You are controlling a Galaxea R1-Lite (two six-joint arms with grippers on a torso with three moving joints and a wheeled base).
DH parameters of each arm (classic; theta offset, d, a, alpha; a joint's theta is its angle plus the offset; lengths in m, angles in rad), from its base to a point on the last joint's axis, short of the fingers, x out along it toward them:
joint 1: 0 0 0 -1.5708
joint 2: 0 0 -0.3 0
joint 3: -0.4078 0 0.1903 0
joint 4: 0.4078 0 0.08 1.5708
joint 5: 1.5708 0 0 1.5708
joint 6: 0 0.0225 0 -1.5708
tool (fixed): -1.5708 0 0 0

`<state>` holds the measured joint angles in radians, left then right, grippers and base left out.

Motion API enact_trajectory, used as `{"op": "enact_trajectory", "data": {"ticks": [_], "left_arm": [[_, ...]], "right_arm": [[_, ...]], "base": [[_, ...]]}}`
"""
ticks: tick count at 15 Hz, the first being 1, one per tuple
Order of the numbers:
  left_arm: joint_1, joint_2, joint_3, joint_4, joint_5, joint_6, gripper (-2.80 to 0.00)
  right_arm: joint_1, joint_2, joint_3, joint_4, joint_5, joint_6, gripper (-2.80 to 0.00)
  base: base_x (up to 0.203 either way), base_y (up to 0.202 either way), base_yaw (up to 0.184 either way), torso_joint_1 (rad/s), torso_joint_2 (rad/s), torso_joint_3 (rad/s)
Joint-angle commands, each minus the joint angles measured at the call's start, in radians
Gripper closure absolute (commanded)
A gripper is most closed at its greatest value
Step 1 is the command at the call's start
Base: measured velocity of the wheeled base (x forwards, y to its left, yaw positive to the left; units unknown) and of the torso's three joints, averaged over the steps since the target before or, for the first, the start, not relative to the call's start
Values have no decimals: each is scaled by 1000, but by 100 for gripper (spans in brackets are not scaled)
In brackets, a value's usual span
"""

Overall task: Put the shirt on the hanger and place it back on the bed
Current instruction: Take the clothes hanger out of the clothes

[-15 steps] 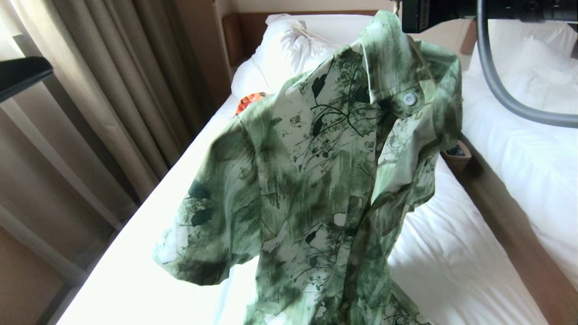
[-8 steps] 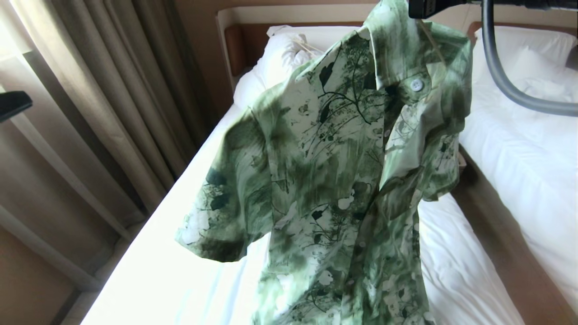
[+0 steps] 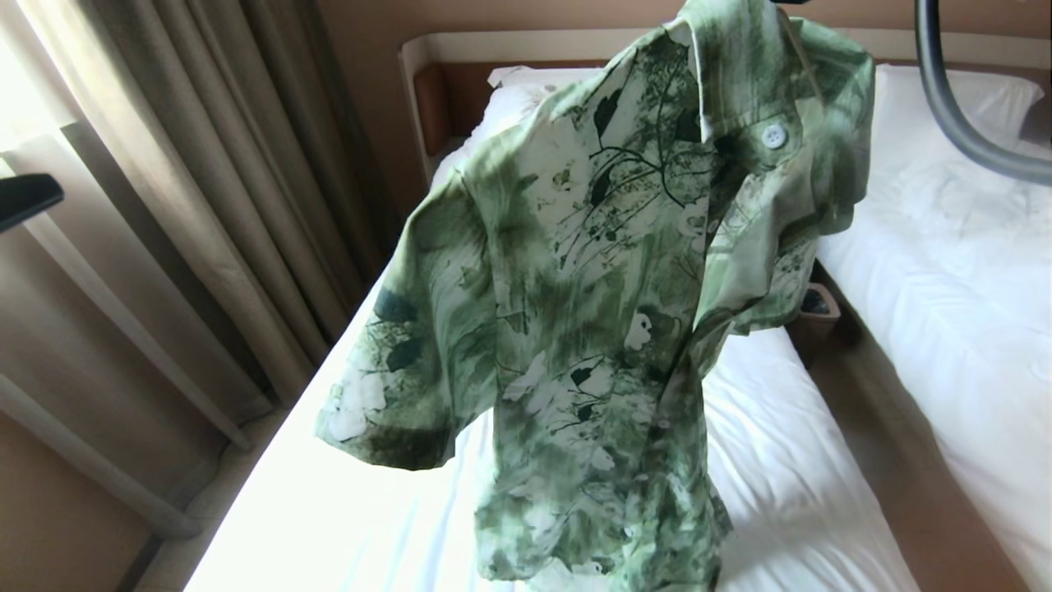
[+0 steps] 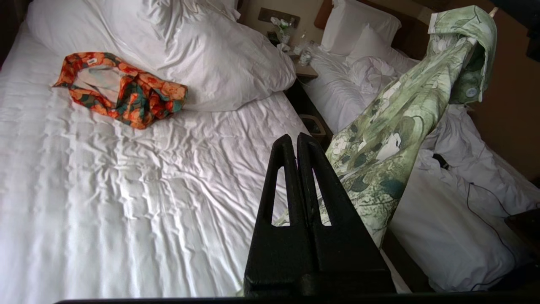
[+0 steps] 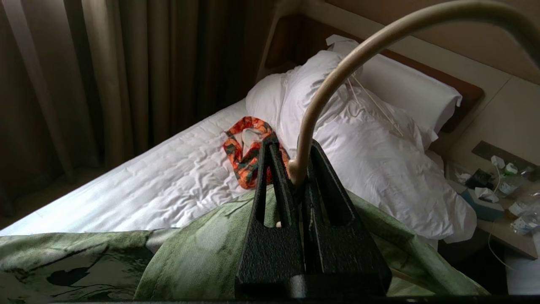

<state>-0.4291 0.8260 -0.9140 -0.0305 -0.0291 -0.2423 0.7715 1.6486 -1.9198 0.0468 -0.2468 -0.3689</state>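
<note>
The green leaf-print shirt (image 3: 592,312) hangs in the air over the white bed (image 3: 781,460), collar up and hem just above the sheet. It is on the cream hanger (image 5: 337,71), whose curved hook rises out of my right gripper (image 5: 291,156). That gripper is shut on the base of the hook, with the shirt's shoulders (image 5: 190,253) draped right below it; it lies above the top edge of the head view. My left gripper (image 4: 295,139) is shut and empty, held over the bed (image 4: 126,190) beside the hanging shirt (image 4: 400,126).
An orange patterned garment (image 4: 122,90) lies by the big white pillows (image 4: 219,55). A second bed (image 3: 962,271) stands to the right, with a small bin (image 3: 818,304) and a cluttered nightstand (image 5: 498,198) in the gap. Curtains (image 3: 189,164) hang along the left.
The head view has shifted, showing more of the headboard. The shirt still hangs from the right gripper, its hem now in view above the sheet. The right arm has left the top edge.
</note>
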Motion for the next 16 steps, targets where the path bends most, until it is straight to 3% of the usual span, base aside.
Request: {"op": "enact_trajectory", "data": {"ticks": [1, 7, 11, 13, 16], "left_arm": [[0, 5, 0, 2, 0, 0, 0], [0, 17, -3, 29, 0, 40, 0], [-4, 83, -18, 30, 0, 44, 0], [-22, 155, -37, 28, 2, 73, 0], [-87, 261, -56, 19, 43, 147, 0]], "right_arm": [[-1, -3, 11, -18, -2, -2, 0], [-20, -17, 64, -35, -1, 5, 0], [-45, -6, 150, -211, -13, 1, 0], [-47, 3, 150, -223, -91, 10, 0], [-76, 4, 147, -217, -101, 7, 0]], "base": [[0, 0, 0, 165, -379, -232], [0, 0, 0, 149, -349, -208], [0, 0, 0, 20, -50, -25], [0, 0, 0, 0, 0, 0], [0, 0, 0, 0, 0, 0]]}}
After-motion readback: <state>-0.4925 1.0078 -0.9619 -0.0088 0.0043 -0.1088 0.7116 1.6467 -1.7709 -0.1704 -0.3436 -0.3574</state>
